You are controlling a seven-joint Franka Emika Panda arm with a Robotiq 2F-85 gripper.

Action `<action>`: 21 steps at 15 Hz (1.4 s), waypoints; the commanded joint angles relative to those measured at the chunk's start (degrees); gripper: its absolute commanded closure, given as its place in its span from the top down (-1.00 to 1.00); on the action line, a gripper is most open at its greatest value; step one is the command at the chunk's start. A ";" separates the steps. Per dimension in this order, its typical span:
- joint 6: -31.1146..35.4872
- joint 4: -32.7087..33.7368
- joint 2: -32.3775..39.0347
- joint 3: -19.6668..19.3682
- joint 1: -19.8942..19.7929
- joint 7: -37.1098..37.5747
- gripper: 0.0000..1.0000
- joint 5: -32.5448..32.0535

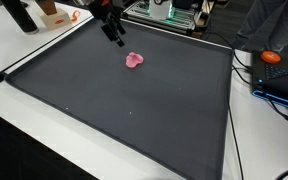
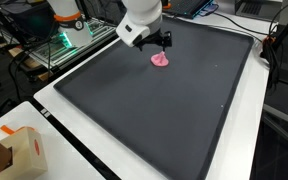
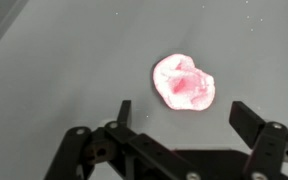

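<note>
A small crumpled pink object (image 1: pixel 135 60) (image 2: pixel 160 59) lies on the dark grey mat (image 1: pixel 124 100) (image 2: pixel 154 100) near its far end. In the wrist view the pink object (image 3: pixel 183 82) rests on the mat just beyond the fingertips, apart from them. My gripper (image 3: pixel 182 113) hangs above it with the jaws wide open and nothing between them. In both exterior views the gripper (image 1: pixel 115 38) (image 2: pixel 164 42) hovers close beside the pink object, a little above the mat.
The mat covers a white table (image 1: pixel 24 45). A cardboard box (image 2: pixel 19 150) stands at a near corner. An orange object (image 1: pixel 272 57) and cables lie beside the mat's edge. Equipment with green lights (image 2: pixel 64 42) stands behind the mat.
</note>
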 commanded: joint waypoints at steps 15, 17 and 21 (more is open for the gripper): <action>-3.05 -1.45 7.59 -3.68 -6.27 -6.73 1.00 15.84; -2.54 -0.99 8.57 -4.01 -5.96 -6.54 1.00 15.76; -2.80 0.91 10.17 -4.00 -5.63 -6.35 1.00 15.03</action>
